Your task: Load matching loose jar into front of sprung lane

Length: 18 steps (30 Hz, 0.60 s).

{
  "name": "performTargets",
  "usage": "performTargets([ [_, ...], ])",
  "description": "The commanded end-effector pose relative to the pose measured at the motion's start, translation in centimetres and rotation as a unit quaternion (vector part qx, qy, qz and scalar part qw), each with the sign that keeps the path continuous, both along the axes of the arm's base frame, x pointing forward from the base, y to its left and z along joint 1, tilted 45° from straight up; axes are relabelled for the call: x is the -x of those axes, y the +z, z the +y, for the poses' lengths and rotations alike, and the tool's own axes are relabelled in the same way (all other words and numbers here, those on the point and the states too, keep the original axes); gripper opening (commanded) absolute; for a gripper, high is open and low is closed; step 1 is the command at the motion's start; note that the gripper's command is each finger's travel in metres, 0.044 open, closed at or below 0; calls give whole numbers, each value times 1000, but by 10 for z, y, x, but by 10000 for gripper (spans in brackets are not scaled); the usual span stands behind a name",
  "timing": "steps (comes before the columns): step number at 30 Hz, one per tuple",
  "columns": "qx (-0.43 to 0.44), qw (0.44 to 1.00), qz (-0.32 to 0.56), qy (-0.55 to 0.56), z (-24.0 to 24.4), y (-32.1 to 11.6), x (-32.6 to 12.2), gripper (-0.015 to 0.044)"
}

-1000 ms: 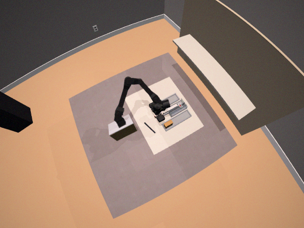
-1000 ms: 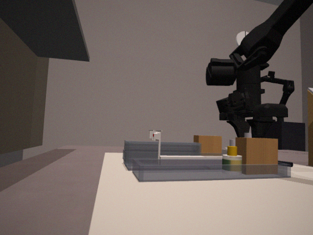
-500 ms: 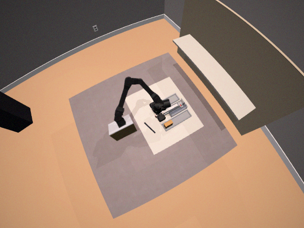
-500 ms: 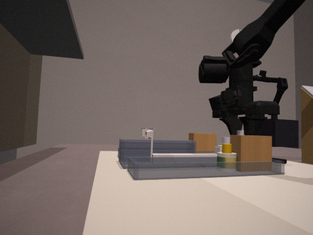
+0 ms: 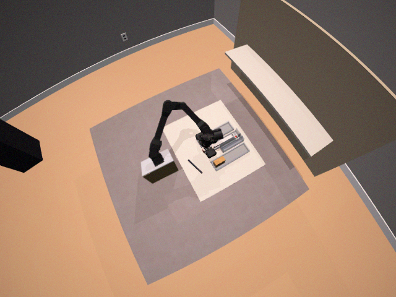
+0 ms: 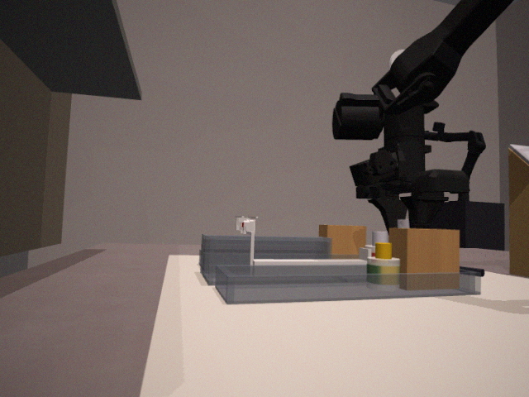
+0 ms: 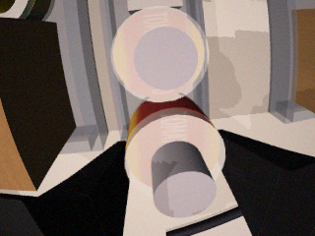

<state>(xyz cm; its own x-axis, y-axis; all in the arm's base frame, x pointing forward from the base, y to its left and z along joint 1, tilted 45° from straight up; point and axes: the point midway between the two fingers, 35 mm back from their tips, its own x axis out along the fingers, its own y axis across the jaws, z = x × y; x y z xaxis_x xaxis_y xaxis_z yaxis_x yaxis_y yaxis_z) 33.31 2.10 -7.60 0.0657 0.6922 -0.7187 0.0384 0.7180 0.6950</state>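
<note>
My gripper (image 7: 171, 145) (image 6: 403, 222) is shut on a jar (image 7: 167, 130) with a red and yellow body, pale top and grey knob. Its knob (image 6: 402, 223) shows higher than the knob of the lane jar in the exterior view. The lane jar (image 7: 165, 58) (image 6: 379, 237), pale-topped with a similar knob, stands between the lane walls (image 7: 116, 98) (image 5: 231, 146). The held jar is at the lane's front end, right against the lane jar in the wrist view. The pusher's white post (image 6: 252, 247) with a red mark stands toward the back. The low front stop and the held jar's base are hidden.
A wooden block (image 5: 219, 161) (image 6: 431, 256) (image 7: 22, 98) and a yellow-knobbed jar (image 6: 383, 266) with a green band stand in one side tray (image 5: 236, 156) (image 6: 298, 290). Another wooden block (image 6: 344, 239) (image 7: 305, 59) is on the lane's other side. A black bar (image 5: 195, 166) (image 7: 204, 222) lies in front.
</note>
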Motion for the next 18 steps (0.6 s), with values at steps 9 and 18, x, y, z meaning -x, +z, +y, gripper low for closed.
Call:
performTargets([
  [9,-1,1000,-12,-3,-2,5,-12,0],
  [18,-1,1000,-12,-3,-3,6,-16,0],
])
